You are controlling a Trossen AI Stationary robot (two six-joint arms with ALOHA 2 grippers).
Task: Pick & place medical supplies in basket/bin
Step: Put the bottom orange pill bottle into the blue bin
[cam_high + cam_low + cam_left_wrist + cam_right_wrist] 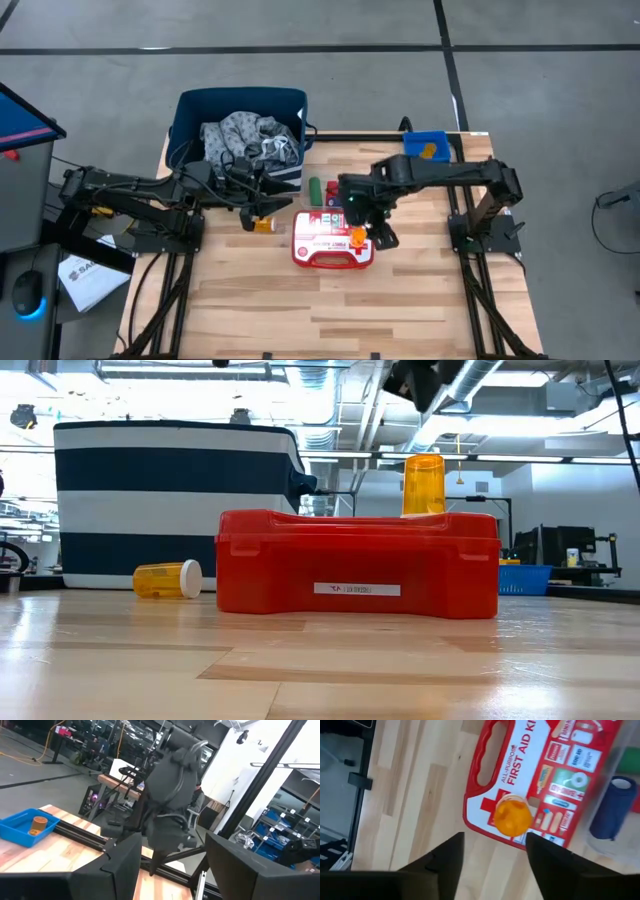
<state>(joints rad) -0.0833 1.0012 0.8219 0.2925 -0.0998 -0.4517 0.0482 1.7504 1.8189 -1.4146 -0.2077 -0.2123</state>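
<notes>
An orange pill bottle [358, 238] stands upright on the lid of the red-and-white first-aid case [333, 242]; it also shows in the low view [424, 485]. My right gripper [495, 855] is open and hovers above this bottle [512, 817] without touching it. A second orange bottle [262, 225] lies on its side on the table [168, 578]. My left gripper [172, 865] is open and sits just beyond it, near the navy basket [240, 105]. The grey-white cloth [250, 140] lies inside the basket. A green cylinder [314, 190] and a dark blue cylinder [612, 807] stand at the case's far side.
The small blue bin [427, 145] sits at the table's far right edge and holds an orange bottle [37, 824]. The navy basket [170, 500] fills the far left. The wooden table [250, 300] is bare along its near side. The two arms face each other over the middle.
</notes>
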